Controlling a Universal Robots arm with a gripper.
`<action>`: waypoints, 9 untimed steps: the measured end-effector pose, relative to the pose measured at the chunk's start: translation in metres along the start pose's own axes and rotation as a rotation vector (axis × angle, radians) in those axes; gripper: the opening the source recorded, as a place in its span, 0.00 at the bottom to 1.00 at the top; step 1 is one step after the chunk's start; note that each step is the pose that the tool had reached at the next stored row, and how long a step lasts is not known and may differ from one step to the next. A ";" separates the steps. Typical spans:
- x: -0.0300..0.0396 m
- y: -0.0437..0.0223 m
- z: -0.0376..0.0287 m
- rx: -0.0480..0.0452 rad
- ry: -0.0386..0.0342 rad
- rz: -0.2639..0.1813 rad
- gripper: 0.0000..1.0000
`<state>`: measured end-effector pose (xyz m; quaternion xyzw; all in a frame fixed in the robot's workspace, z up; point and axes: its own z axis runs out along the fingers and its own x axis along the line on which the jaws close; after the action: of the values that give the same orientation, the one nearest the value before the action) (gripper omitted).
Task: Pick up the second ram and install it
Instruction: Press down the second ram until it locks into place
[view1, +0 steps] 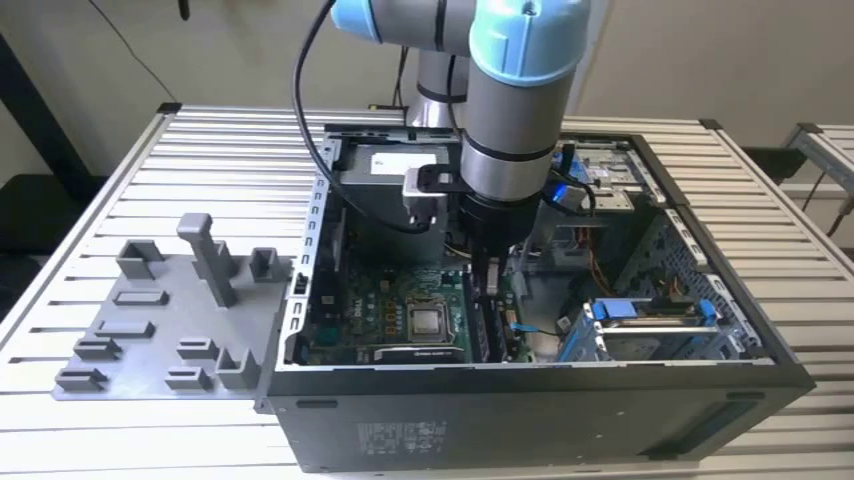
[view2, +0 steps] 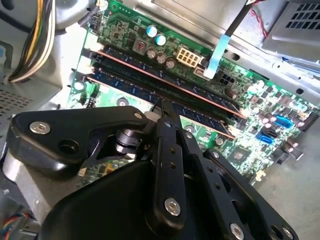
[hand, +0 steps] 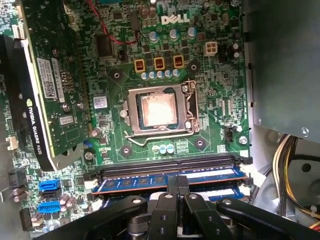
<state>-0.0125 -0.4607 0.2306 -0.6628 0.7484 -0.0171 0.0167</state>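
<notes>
Exterior view has the arm reaching straight down into the open computer case (view1: 534, 400), its claw (view1: 483, 285) low over the motherboard (view1: 387, 310) beside the processor socket (view1: 430, 322). Left of the case in that view, a grey plastic tray (view1: 160, 330) lies on the slatted surface (view1: 747, 430).

Both wrist views show the claw's fingers (hand: 176, 184) pinched together, tips meeting on the top edge of the second ram (hand: 150, 181), which stands on edge in the memory slots alongside another stick (view2: 165, 80). The fingertips (view2: 164, 111) are clenched tight with no gap visible between them, pressing on the stick near its middle. A graphics card (hand: 47, 75) stands on edge beside the socket.
</notes>
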 end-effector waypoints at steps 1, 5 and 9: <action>0.0006 0.0000 0.0001 0.0000 -0.0002 -0.003 0.11; 0.0042 -0.0005 0.0004 0.0000 -0.0005 -0.011 0.11; 0.0064 -0.0007 0.0006 -0.0001 -0.0007 -0.016 0.11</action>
<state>-0.0125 -0.4672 0.2300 -0.6686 0.7432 -0.0169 0.0168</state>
